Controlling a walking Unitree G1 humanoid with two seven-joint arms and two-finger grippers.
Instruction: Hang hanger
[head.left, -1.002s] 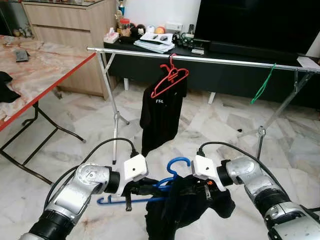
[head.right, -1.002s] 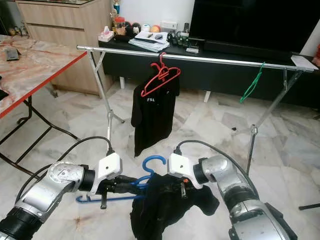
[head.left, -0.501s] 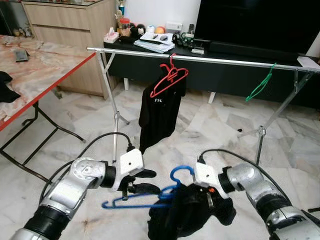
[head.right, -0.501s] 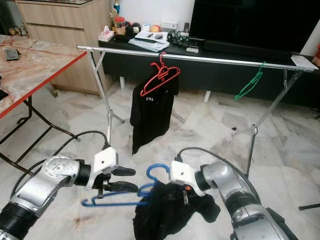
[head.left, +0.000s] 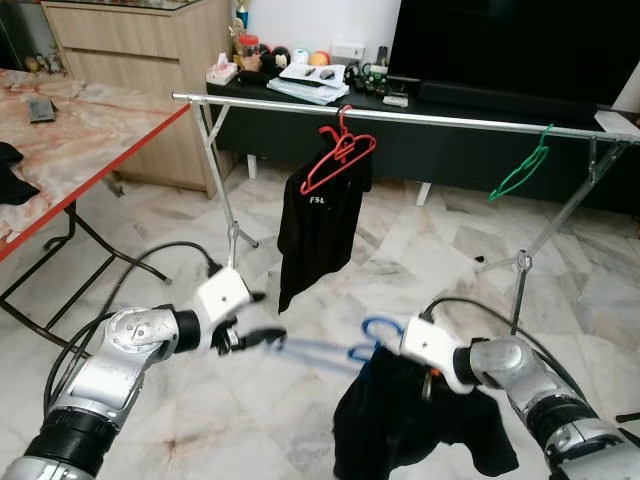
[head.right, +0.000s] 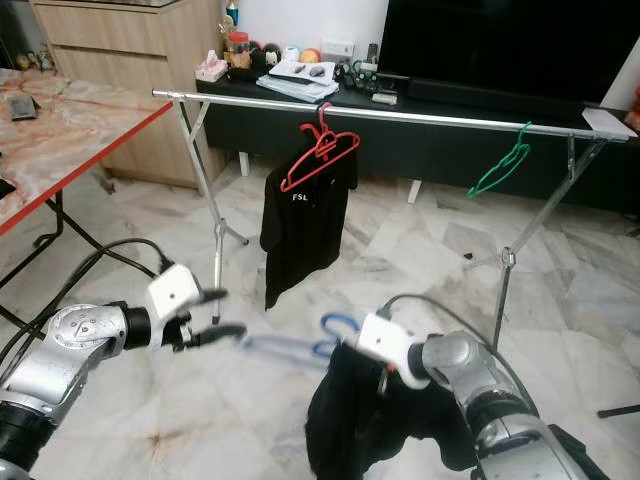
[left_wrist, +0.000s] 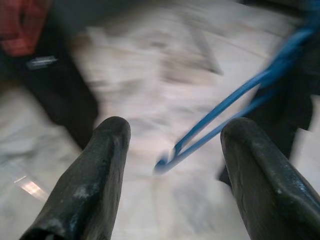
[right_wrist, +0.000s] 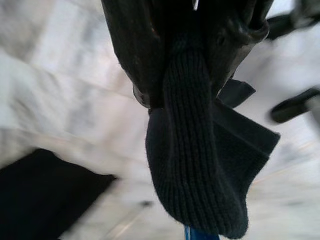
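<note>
Blue hanger (head.left: 330, 351) hangs low in front of the robot, between its two arms, carrying a black garment (head.left: 420, 425) that droops toward the marble floor (head.left: 400, 250). The right gripper (head.left: 428, 372) is clamped on the garment's collar at the hanger's hook end; the right wrist view shows its black fingers (right_wrist: 145, 55) pinching the ribbed knit. The left gripper (head.left: 262, 318) is spread wide with nothing between its fingers (left_wrist: 95, 180), and the hanger's free end sits just beyond them, blurred and not touched.

Farther out, a metal clothes rail (head.left: 420, 118) runs across the room on folding legs. Near the rail's left end hangs a red hanger (head.left: 338, 155) with a black shirt (head.left: 318, 235) behind it. Toward the rail's right end a green hanger (head.left: 520, 172) hangs tilted. Behind the rail stands a dark TV bench (head.left: 330, 110) with small items crowded at its left end and a large screen (head.left: 510, 45) above. A red-edged table (head.left: 80, 150) with a marble-patterned top stands at the robot's left.
</note>
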